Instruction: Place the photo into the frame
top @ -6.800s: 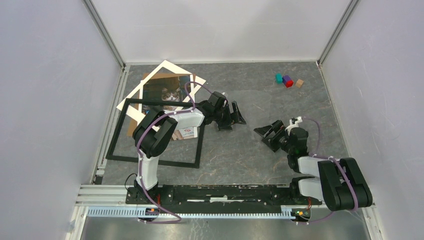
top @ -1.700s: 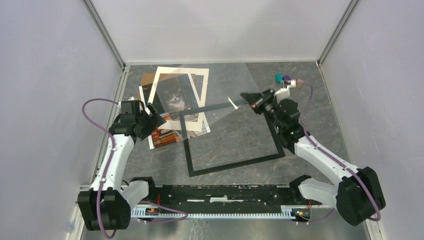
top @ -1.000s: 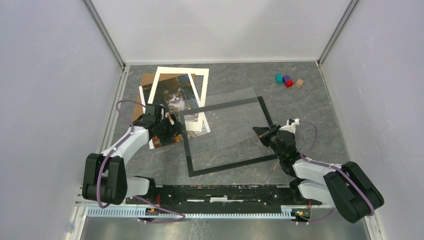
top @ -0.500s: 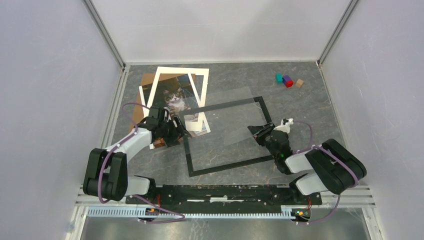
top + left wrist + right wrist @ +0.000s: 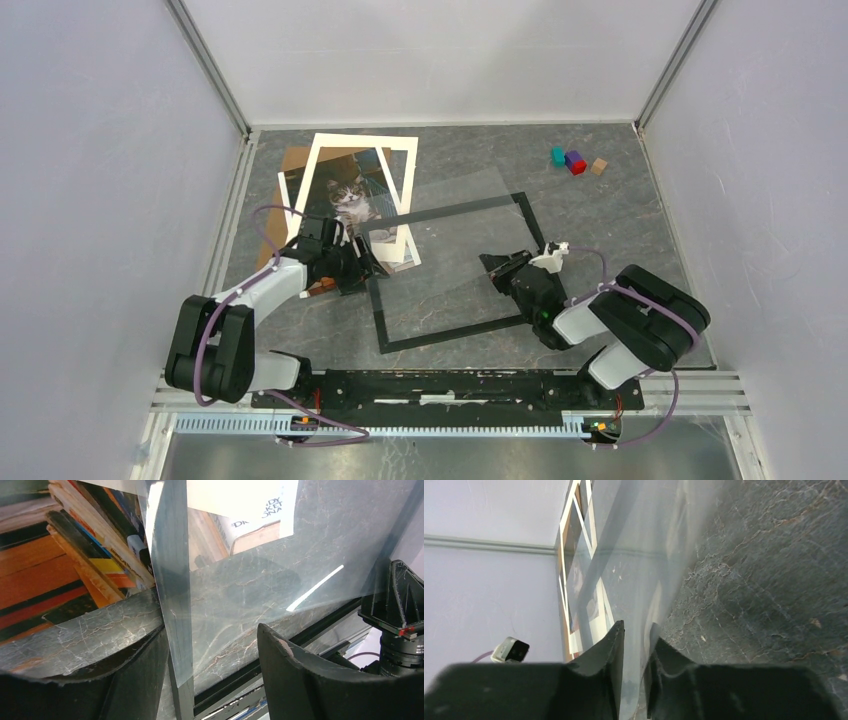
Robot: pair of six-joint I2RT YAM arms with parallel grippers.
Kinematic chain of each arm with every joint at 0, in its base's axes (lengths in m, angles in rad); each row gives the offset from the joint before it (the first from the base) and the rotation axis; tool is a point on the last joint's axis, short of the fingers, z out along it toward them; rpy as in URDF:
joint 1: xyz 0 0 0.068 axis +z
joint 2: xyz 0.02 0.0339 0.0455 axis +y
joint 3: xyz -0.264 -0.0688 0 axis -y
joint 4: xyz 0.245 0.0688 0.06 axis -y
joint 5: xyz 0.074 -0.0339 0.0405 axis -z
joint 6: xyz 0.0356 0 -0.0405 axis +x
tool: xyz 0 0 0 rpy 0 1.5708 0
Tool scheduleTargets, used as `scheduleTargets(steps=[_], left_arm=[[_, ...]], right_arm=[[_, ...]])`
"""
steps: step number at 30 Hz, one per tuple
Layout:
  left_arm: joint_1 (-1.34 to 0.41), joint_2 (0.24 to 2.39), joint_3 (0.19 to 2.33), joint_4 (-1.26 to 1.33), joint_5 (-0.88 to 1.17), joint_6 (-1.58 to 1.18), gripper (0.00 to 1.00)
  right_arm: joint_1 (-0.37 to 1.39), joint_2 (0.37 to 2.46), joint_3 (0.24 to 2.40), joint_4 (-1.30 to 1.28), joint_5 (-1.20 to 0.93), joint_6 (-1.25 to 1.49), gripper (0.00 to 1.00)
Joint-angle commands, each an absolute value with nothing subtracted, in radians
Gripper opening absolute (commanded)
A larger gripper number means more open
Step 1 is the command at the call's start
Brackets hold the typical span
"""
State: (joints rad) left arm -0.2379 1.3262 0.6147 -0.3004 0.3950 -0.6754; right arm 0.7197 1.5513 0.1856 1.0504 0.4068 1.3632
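The main risk is the left gripper (image 5: pixel 345 268) closing on the wrong layer. Its fingers are spread wide and low at the left bar of the large thin black picture frame (image 5: pixel 465 332), where the frame and the clear transparent sheet (image 5: pixel 450 215) overlap the near right corner of the colour print of a tabby cat (image 5: pixel 345 195). A pinch here could catch bar or sheet instead and drag them across the print, creasing it. The photo is not in the frame. It lies at the far left of the grey marbled table (image 5: pixel 600 230), partly under the white cardboard mat (image 5: pixel 365 142). The sheet sits askew over the frame and could slide if nudged. The left arm reaches forward and inward, wrist pitched down. The right arm also reaches forward and inward. The right gripper (image 5: pixel 497 267) is low over the frame's right part, its fingers only slightly parted around the sheet's edge, apparently not clamping it.
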Motion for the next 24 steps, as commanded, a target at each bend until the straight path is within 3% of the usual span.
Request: scheduleTargets(steps=[1, 2, 5, 8, 16, 24], left_arm=[[-0.249, 1.304, 0.640, -0.317, 0.406, -0.673, 0.73], [-0.249, 1.303, 0.652, -0.343, 0.394, -0.660, 0.76], [-0.249, 1.303, 0.695, -0.411, 0.362, -0.608, 0.82], [-0.247, 1.308, 0.734, -0.449, 0.346, -0.575, 0.87], [-0.244, 1.327, 0.743, -0.396, 0.399, -0.613, 0.89], [-0.243, 1.342, 0.740, -0.358, 0.373, -0.632, 0.90]], right_arm=[[0.738, 1.502, 0.202, 0.989, 0.493, 1.397, 0.12], [0.738, 1.460, 0.196, 0.928, 0.492, 1.398, 0.01], [0.738, 1.322, 0.186, 0.642, 0.496, 1.426, 0.00], [0.738, 1.217, 0.134, 0.533, 0.486, 1.429, 0.00], [0.738, 1.159, 0.005, 0.698, 0.464, 1.402, 0.00], [0.738, 1.146, -0.024, 0.679, 0.442, 1.454, 0.00]])
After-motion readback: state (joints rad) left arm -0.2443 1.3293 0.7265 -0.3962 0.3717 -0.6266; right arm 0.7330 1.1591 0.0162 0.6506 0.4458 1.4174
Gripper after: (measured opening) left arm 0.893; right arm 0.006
